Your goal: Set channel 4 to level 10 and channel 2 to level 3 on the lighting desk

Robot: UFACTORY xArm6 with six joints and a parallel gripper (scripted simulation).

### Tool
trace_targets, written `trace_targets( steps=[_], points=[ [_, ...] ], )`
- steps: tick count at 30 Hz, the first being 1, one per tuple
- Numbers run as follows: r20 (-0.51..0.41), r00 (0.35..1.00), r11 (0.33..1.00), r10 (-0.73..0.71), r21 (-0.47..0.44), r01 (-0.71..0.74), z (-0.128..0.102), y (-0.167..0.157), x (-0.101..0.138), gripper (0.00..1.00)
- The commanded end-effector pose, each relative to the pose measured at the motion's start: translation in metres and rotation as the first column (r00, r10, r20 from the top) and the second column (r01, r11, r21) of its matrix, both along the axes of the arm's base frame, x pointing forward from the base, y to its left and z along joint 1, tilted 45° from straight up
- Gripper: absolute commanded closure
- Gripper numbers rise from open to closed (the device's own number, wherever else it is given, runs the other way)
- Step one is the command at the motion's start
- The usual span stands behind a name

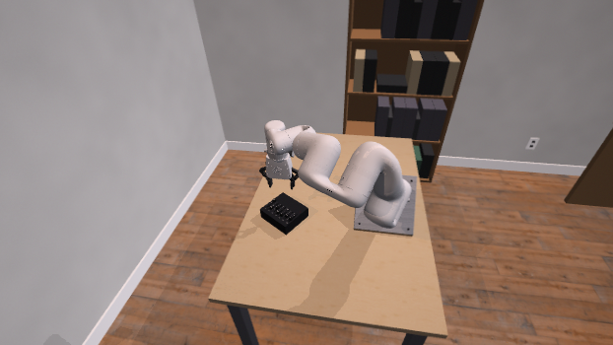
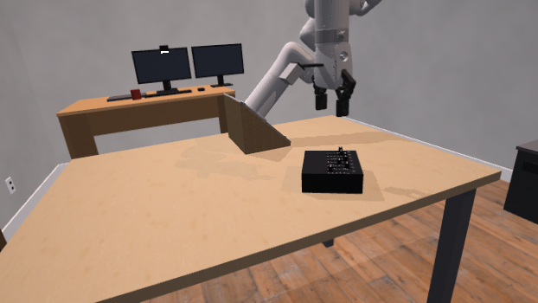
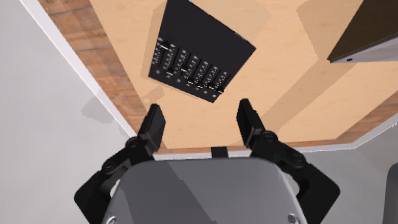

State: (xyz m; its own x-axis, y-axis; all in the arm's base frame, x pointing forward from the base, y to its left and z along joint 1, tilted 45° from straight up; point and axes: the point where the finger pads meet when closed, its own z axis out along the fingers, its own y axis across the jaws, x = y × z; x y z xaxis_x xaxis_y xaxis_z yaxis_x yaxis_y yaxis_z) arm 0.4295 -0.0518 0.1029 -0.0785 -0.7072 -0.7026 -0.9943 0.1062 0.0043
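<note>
The black lighting desk (image 1: 284, 212) stands on its feet near the table's left edge. It also shows in the exterior view (image 2: 332, 170) and in the wrist view (image 3: 201, 49). A row of several faders runs across its top; in the wrist view one cap at the left end (image 3: 163, 52) stands farther along its slot than the others. My gripper (image 1: 280, 183) (image 2: 331, 104) is open and empty, pointing down. It hangs well above the table, beyond the desk's far side, near the table edge. In the wrist view the fingers frame bare table just short of the desk.
The arm's grey base plate (image 1: 385, 210) sits at the table's right side. A bookshelf (image 1: 404, 74) stands behind the table. A second desk with two monitors (image 2: 188, 65) stands across the room. The table's left edge is close to the lighting desk.
</note>
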Motion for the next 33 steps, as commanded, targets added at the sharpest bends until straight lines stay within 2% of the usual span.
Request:
trace_targets(
  steps=[1,4,6,10,14,18,33],
  points=[
    [-0.042,0.999,1.0,-0.019,-0.019,0.018,0.002,0.005,0.005,0.0],
    [-0.138,0.988,0.996,-0.067,-0.066,0.058,0.003,0.02,0.015,0.0],
    [-0.138,0.988,0.996,-0.067,-0.066,0.058,0.003,0.02,0.015,0.0],
    [-0.275,0.945,0.976,-0.178,-0.171,0.134,0.008,0.049,0.033,0.0],
    [-0.345,0.894,0.943,-0.285,-0.266,0.198,0.013,0.075,0.047,0.0],
    [-0.36,0.876,0.929,-0.322,-0.298,0.219,0.015,0.084,0.051,0.0],
    [-0.36,0.875,0.929,-0.322,-0.298,0.219,0.015,0.084,0.051,0.0]
  ],
)
